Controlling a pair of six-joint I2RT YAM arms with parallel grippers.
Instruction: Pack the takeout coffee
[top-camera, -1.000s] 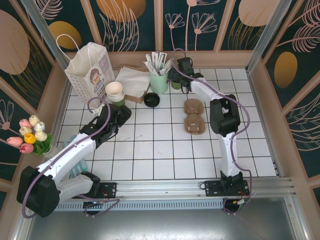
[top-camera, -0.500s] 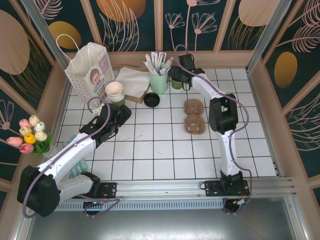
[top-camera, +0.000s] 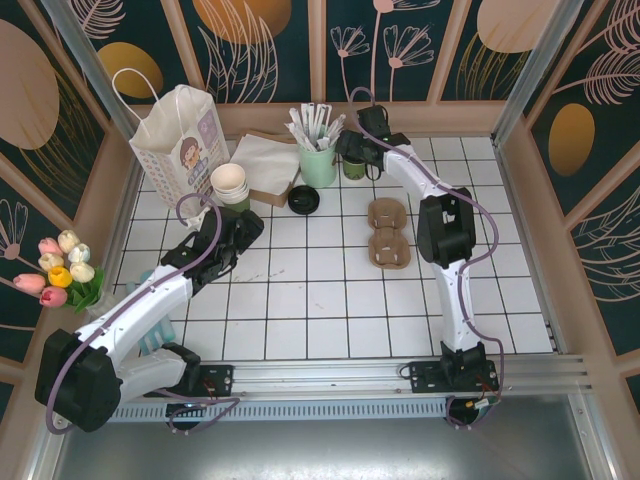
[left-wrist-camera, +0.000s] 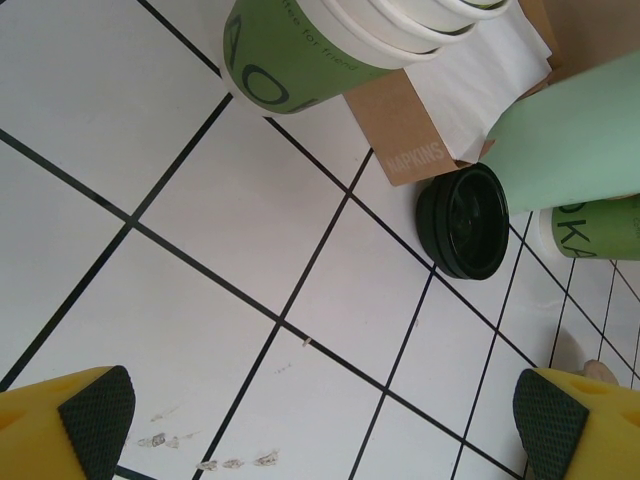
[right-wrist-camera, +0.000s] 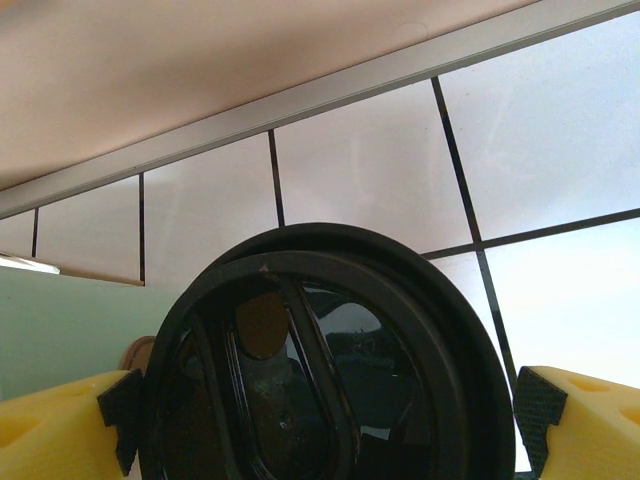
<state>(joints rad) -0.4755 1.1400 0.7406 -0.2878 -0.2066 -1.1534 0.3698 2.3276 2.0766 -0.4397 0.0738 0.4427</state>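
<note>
A: White-tiled tabletop (top-camera: 330, 310) is walled by dark floral panels (top-camera: 400, 60). What can be read?
B: "NAPKINS" is printed on the brown box (left-wrist-camera: 410, 150); "OKA" is seen on the takeout coffee (left-wrist-camera: 590, 228), set beside the mint holder (left-wrist-camera: 575, 140), 1 loose lid (left-wrist-camera: 463, 220) nearby.
A: Grippers?
B: The right gripper (right-wrist-camera: 325, 420) is spread wide astride the coffee's black lid (right-wrist-camera: 320, 350), unclamped; the left gripper (left-wrist-camera: 320, 420) is held wide open, empty.

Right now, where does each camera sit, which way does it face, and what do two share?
Top external: above and behind the bases, looking down on the tiled table; left arm and right arm show.
Left wrist: low over tiles, facing the cup stack; open left gripper below.
Right wrist: close on a black lid, right gripper flanking it.
Shared: top and left wrist show the loose lid.
</note>
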